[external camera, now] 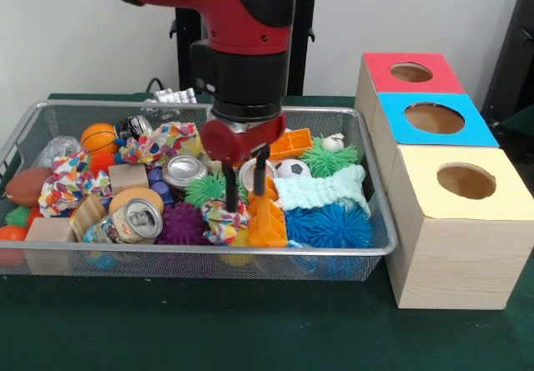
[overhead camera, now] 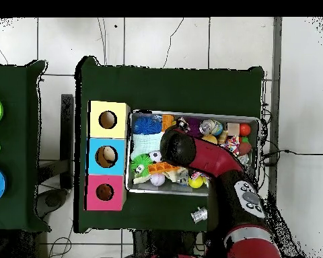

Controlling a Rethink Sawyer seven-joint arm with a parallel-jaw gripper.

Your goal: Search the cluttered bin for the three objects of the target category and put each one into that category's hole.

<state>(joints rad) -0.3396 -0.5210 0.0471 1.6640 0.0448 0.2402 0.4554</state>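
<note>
The green counter carries a wire bin crammed with toys beside three holed boxes. The arm's fingers, spread, reach down beside an orange block mid-bin; neighbouring clutter could snag and come up too.

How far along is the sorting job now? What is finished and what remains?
Done: nothing I can confirm; the holes in the red box, blue box and yellow box show no object. In hand: the tool is lowered into the bin, open, holding nothing, beside an orange block. Left: apparently all three placements.
</note>
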